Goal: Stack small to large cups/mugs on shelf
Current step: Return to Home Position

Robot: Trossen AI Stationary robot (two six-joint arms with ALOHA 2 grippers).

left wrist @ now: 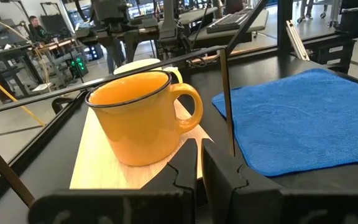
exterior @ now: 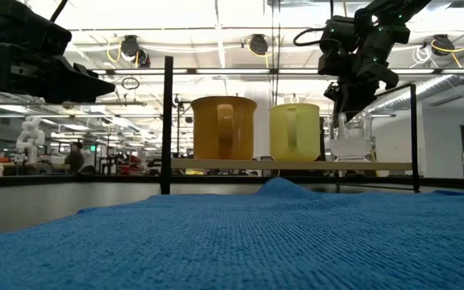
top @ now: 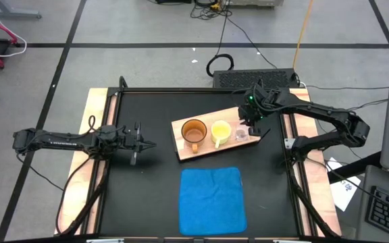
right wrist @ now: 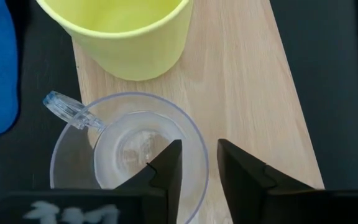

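Stacking on shelf (right wrist: 253, 93) is yet to be done. Right gripper (right wrist: 197, 157), jaws slightly spread above clear cup (right wrist: 123, 149), hovers; left gripper (left wrist: 199, 154) waits, jaws together.

Mugs (top: 194, 131) crowd shelf (top: 201, 149), right gripper (right wrist: 199, 148) above, surrounding tabletop (top: 147, 189) open

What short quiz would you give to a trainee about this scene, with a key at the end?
1. How many vessels stand on the wood board?
2. True or false: the clear cup stands between the amber mug and the yellow mug.
3. Which hand hangs above the clear cup? A) the left B) the right C) neither
Key: 1 three. 2 false: it ends the row, beside the yellow mug. 3 B: the right hand; the left hand waits away from the board.
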